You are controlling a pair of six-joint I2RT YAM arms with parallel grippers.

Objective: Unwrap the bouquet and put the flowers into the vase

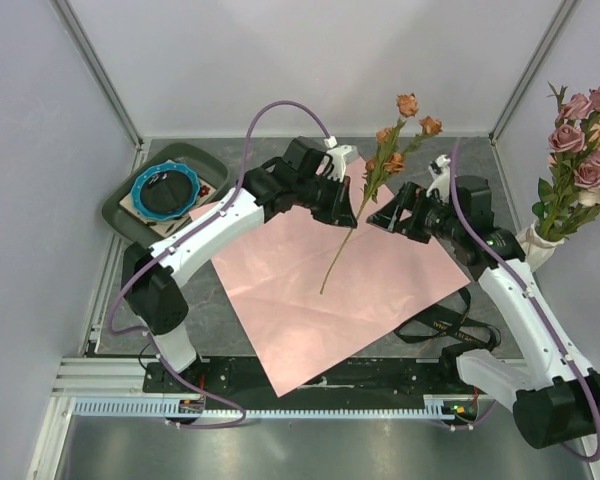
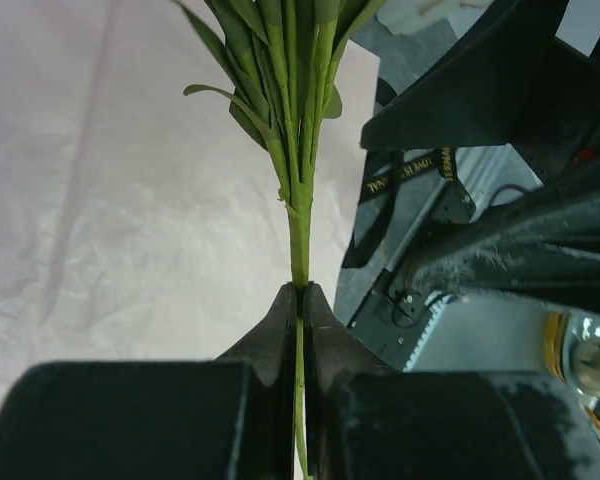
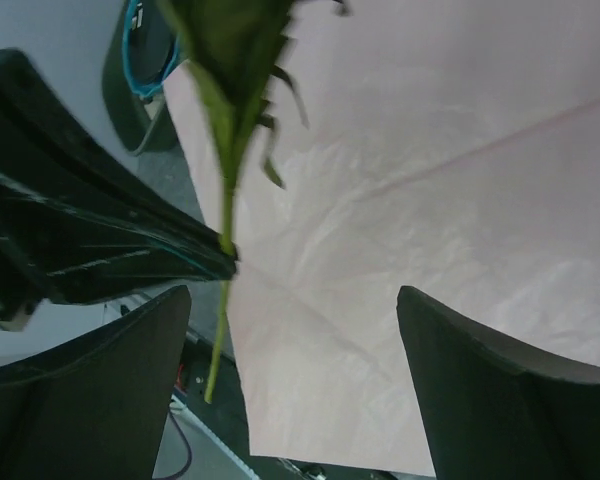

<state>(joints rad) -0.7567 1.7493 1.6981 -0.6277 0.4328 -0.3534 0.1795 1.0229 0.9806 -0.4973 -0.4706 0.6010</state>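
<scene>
Left claw (image 2: 300, 298) pinched on one rust-rose flower (image 1: 378, 175), blooms far-right, stem end near-left.

Pink paper (image 1: 310, 300) lies flat over the table's (image 1: 205, 320) middle, with open air above its near half. The right arm (image 1: 510, 290) blocks the straight way from the raised flower stem (image 1: 377, 175) to the vase (image 1: 538, 250) at the right edge, its mouth crowded with roses (image 1: 580, 140). A green tray (image 1: 120, 205) fills the far-left corner.

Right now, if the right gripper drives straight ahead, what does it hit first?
Probably the flower stem pinched in the left gripper, though it sits off-centre; otherwise the pink paper. Depth unclear.
</scene>
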